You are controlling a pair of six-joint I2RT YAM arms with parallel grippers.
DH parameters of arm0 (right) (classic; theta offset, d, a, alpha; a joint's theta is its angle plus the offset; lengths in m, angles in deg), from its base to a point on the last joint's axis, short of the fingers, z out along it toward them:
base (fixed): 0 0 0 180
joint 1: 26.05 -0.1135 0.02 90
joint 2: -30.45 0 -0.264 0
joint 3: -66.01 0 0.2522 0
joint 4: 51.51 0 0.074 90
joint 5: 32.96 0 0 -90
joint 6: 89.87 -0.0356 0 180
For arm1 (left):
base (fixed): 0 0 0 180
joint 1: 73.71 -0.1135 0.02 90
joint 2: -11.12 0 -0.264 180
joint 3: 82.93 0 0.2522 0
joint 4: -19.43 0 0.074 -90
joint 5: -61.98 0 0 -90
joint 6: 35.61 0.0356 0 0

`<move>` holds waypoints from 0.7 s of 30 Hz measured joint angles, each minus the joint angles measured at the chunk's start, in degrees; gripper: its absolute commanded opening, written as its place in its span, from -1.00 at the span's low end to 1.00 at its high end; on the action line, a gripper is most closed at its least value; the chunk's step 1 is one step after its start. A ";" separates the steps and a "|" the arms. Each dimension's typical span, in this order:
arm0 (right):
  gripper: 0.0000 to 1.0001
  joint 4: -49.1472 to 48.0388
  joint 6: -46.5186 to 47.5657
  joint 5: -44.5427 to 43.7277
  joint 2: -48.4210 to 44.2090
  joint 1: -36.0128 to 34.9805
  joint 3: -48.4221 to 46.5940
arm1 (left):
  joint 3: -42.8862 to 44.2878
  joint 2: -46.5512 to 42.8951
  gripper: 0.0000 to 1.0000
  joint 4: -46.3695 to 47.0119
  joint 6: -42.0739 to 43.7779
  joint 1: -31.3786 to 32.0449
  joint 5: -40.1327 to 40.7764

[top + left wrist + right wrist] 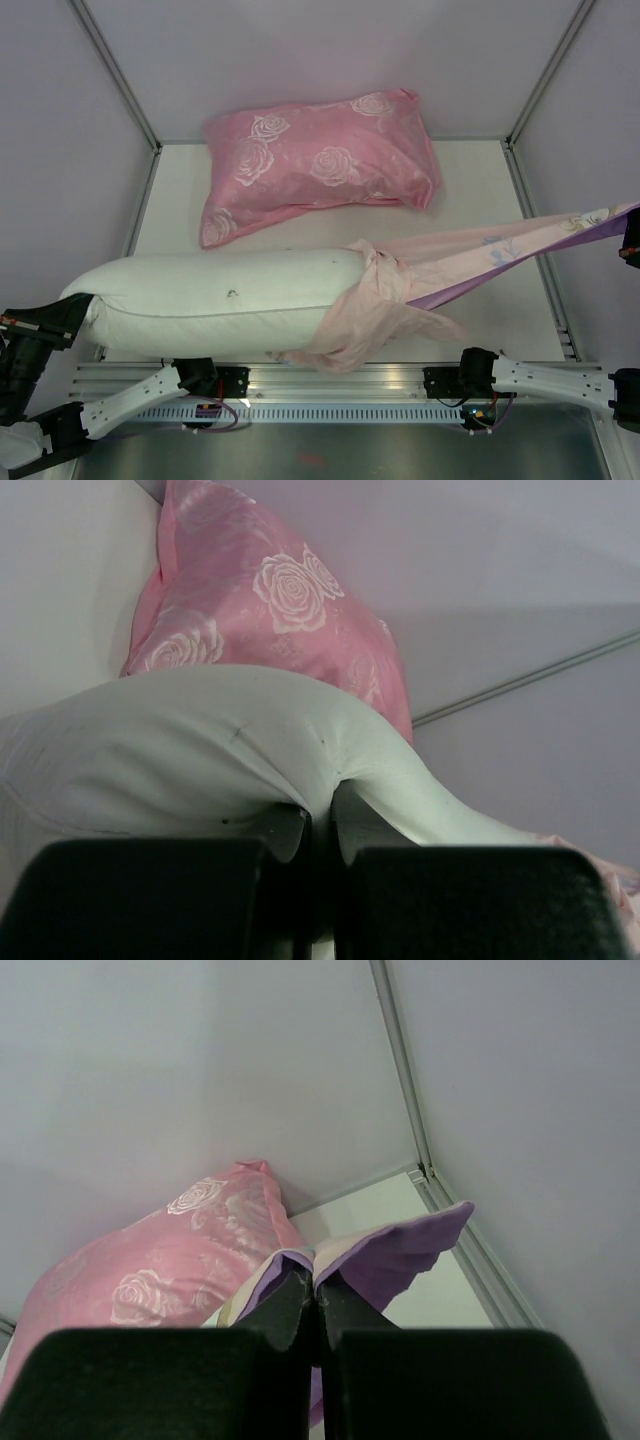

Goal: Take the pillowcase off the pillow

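Observation:
The white pillow [210, 290] lies lengthwise along the front of the table. My left gripper [78, 312] is shut on its left end; the left wrist view shows the jaws [320, 815] pinching a fold of the white pillow [200, 740]. The pillowcase [470, 255], its pale pink inside showing, is bunched around the pillow's right end and stretches taut to the right. My right gripper [628, 235], raised at the right edge, is shut on it; in the right wrist view the gripper [316, 1295] pinches the pillowcase's purple edge [400, 1255].
A pink rose-patterned pillow [320, 165] lies at the back of the table [480, 180], and it also shows in the left wrist view [270, 590] and the right wrist view [150, 1270]. Grey walls enclose three sides. A metal rail [330, 385] runs along the front edge.

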 measured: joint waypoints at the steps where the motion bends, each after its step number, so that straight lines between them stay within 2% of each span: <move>1: -0.99 -0.72 1.07 -0.24 -1.27 -0.94 0.72 | 0.00 0.00 -0.95 -0.02 0.00 0.00 0.00; 10: -0.99 -1.73 4.50 -1.27 -5.29 -4.90 1.64 | 2.82 0.00 -0.95 -0.48 0.02 0.00 1.70; 21: -0.99 0.00 6.16 -3.08 -9.22 -6.08 -6.03 | 6.69 0.00 -0.95 -1.22 0.96 -0.02 6.51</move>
